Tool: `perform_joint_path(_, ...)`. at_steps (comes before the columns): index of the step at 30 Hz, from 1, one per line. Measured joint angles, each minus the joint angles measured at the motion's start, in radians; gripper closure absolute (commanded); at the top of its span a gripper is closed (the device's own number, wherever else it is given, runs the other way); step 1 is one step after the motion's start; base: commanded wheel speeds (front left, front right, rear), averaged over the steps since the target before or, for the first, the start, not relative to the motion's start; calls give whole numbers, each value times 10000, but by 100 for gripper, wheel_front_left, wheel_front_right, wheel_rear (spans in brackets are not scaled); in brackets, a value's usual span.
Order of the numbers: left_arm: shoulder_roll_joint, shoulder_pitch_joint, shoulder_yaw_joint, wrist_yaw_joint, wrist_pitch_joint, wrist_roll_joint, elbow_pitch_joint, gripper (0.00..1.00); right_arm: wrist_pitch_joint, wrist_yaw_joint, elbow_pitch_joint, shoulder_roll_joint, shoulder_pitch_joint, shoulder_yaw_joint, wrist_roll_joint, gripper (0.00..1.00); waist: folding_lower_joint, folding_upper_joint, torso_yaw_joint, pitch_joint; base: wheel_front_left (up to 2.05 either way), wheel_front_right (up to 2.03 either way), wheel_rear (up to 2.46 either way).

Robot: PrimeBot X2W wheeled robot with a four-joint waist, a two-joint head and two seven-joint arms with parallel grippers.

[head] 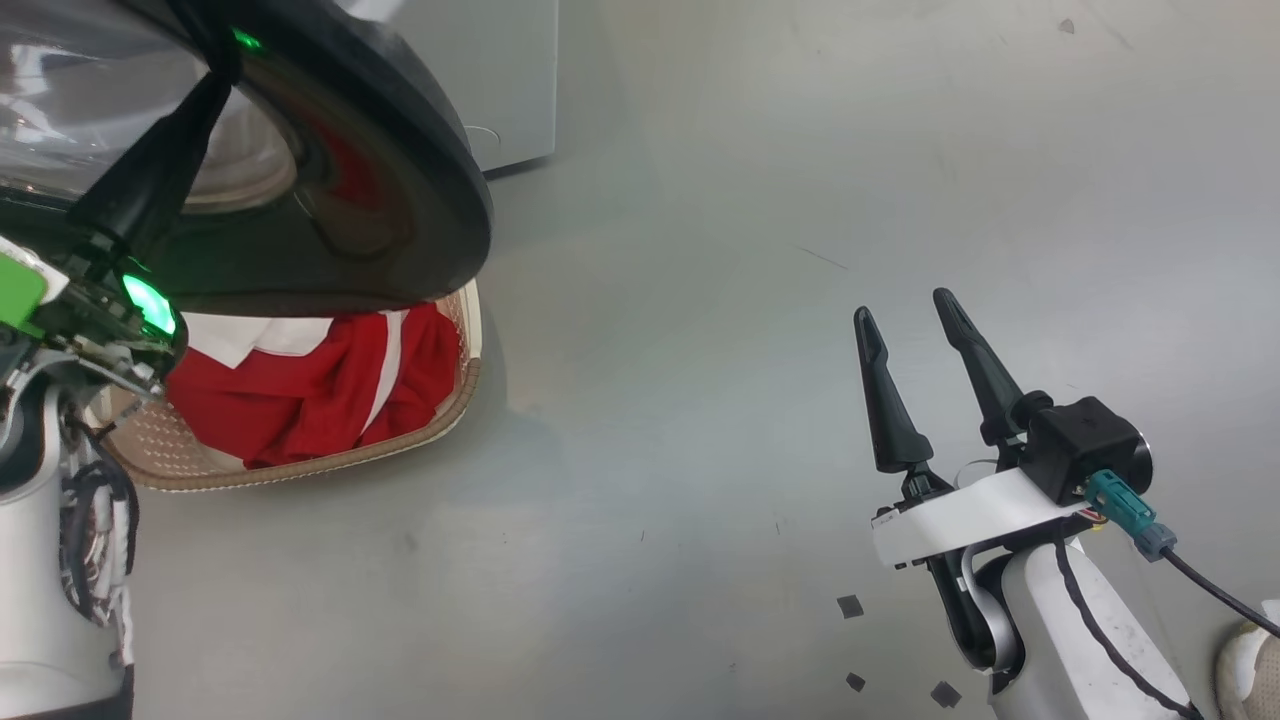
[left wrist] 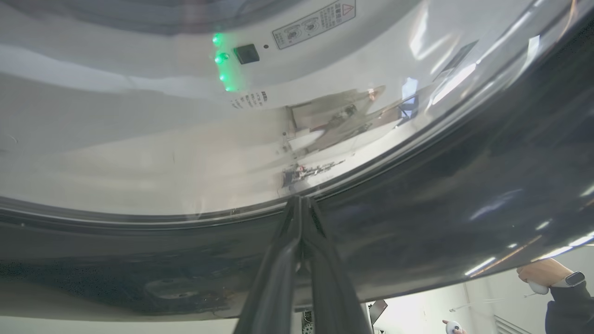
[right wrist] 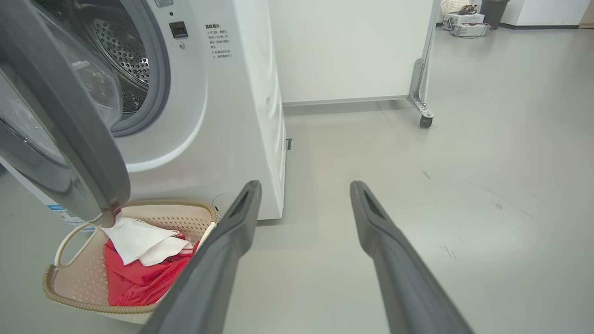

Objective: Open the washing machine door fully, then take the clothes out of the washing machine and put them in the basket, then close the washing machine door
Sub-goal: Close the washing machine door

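Note:
The washing machine door (head: pixel 400 200), glossy black with a clear bulging window, stands partly open over the basket (head: pixel 300 465). My left gripper (head: pixel 220 80) is shut, and its joined tips (left wrist: pixel 300 200) rest against the door (left wrist: pixel 464 208) where the glass meets the black ring. The clothes (head: pixel 300 390), red with a white stripe plus a white cloth (right wrist: pixel 134 239), lie in the basket (right wrist: pixel 93 306) in front of the washing machine (right wrist: pixel 232 116). The steel drum (right wrist: pixel 120 46) shows behind the door (right wrist: pixel 60 116). My right gripper (head: pixel 905 305) hangs open over bare floor, holding nothing (right wrist: pixel 304 185).
A white partition on a caster wheel (right wrist: pixel 424 121) stands behind the machine's right side. A person's hand with a watch (left wrist: pixel 543 273) shows below the door. A shoe (head: pixel 1250 660) and dark tape bits (head: pixel 850 605) are near my right arm. Grey floor spreads to the right.

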State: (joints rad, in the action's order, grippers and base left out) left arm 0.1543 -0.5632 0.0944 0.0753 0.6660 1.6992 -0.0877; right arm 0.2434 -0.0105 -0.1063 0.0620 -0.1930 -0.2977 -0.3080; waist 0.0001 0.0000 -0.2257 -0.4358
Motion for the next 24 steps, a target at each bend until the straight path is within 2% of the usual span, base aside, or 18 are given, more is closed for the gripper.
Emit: perform_joint_path(24, 146, -2605, 500, -98, -1446, -681, -2232, 100, 86, 35, -190, -100, -532, -42, -268, 0, 0, 0, -1221, -700, 0, 0, 0)
